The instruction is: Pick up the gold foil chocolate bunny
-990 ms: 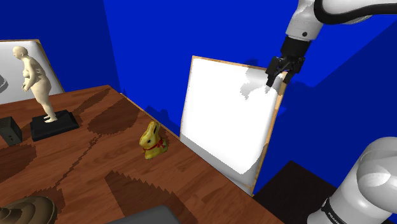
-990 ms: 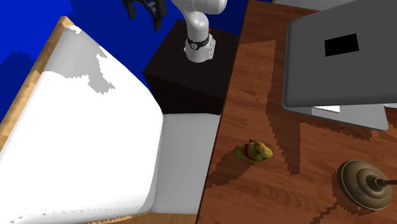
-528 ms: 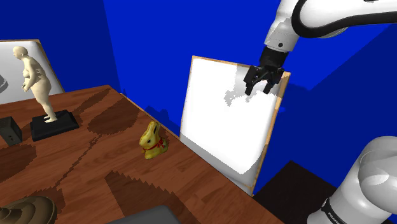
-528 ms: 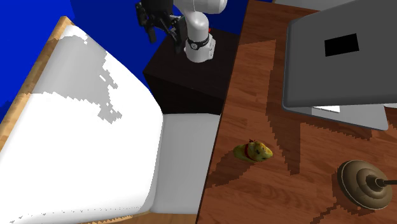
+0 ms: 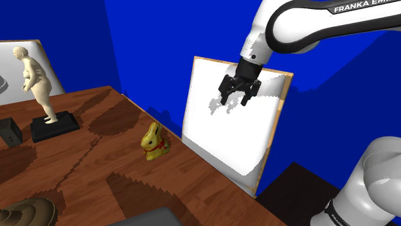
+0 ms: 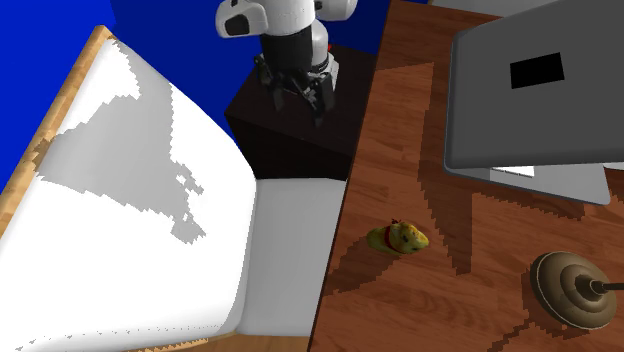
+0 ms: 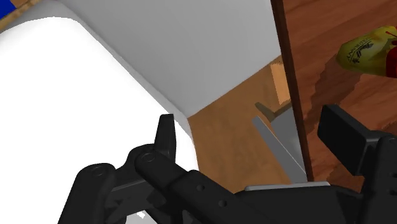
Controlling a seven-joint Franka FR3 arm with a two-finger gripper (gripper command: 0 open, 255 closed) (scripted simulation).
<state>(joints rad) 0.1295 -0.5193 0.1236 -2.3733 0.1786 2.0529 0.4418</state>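
Both fingers (image 7: 167, 137) of the gripper (image 5: 234, 101) are spread apart, off past the desk (image 5: 186, 180), bunny (image 5: 153, 142) sits near its edge, arm (image 5: 302, 26) reads "FRANKA".

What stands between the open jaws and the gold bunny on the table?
Nothing visible does. The gripper hangs above the white chair beside the wooden table; the bunny sits near the table's edge on that side, with bare wood around it.

Blue walls (image 5: 148, 38) — wooden table (image 5: 96, 164), white chair (image 6: 100, 250).
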